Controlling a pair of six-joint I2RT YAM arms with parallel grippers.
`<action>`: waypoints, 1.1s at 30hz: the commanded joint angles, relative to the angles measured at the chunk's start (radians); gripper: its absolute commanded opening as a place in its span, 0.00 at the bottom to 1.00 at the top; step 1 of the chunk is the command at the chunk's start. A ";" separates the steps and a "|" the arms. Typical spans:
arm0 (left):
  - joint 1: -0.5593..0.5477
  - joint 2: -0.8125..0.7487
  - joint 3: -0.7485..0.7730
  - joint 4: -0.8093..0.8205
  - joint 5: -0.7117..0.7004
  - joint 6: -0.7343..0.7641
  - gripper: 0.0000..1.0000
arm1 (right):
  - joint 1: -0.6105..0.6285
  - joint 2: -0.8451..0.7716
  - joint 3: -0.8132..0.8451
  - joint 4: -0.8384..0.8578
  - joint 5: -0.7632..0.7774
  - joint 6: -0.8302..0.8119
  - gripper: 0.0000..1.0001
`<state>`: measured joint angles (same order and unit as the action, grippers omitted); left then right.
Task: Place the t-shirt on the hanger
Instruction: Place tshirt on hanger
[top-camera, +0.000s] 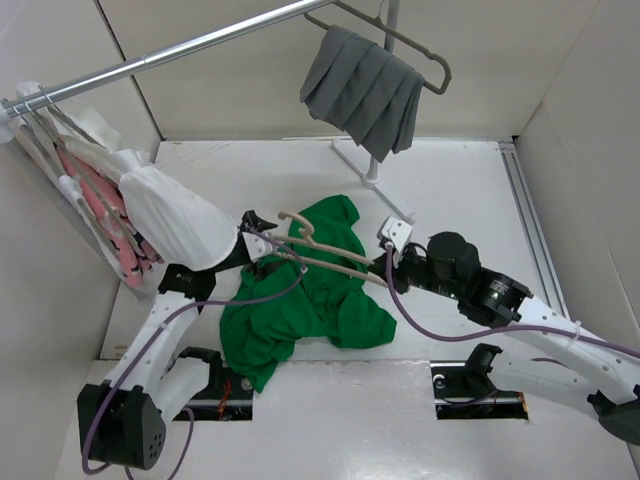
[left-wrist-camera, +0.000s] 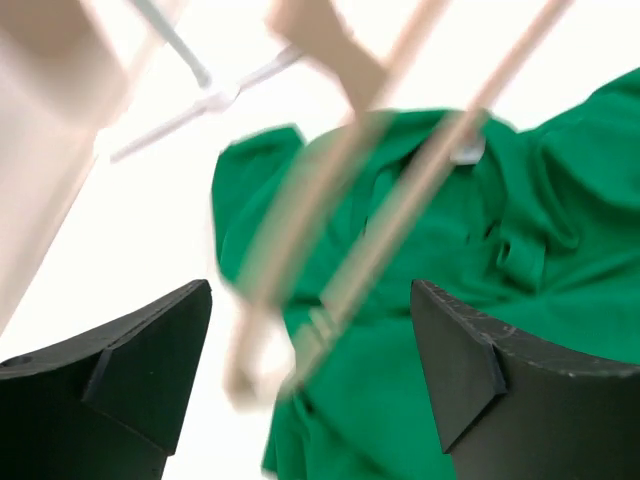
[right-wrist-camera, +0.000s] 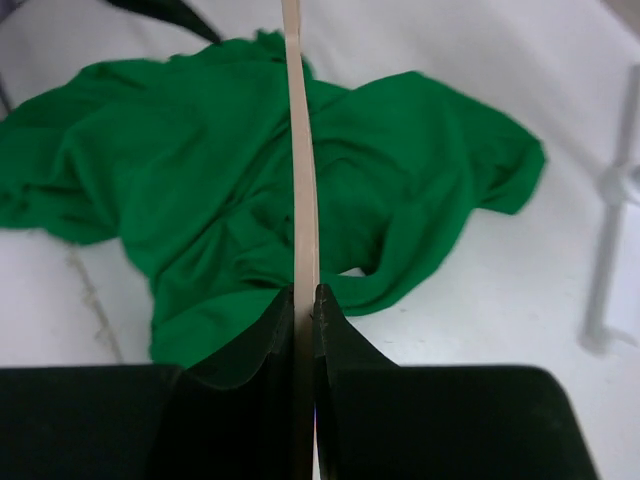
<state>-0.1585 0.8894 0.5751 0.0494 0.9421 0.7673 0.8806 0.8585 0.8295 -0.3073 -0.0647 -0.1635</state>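
Middle of the table, the t-shirt lies crumpled. It's soft, floppy stuff, so I'd grab the collar. Right gripper pinches the stiff, skinny hanger above it; left gripper jaws are wide, hanger's far end between them.

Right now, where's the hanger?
Top view, centre: the hanger sits over the t-shirt, clamped by the right end effector, open left end effector at its hook end.

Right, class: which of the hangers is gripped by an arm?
The tan hanger above the green t-shirt, pinched in the right gripper; the grey hanger carries grey cloth, untouched.
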 joint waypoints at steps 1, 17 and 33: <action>-0.039 0.083 0.069 0.087 0.074 0.001 0.78 | -0.011 -0.003 0.000 0.073 -0.205 0.010 0.00; -0.001 0.140 0.218 -0.108 0.399 0.067 0.73 | -0.109 0.020 -0.079 -0.056 -0.251 -0.087 0.00; -0.001 0.149 0.238 -0.036 0.434 -0.108 0.00 | -0.109 0.105 -0.046 -0.065 -0.244 -0.136 0.00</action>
<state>-0.1558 1.0451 0.7685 -0.0418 1.3285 0.7204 0.7734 0.9577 0.7544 -0.3534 -0.3092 -0.2790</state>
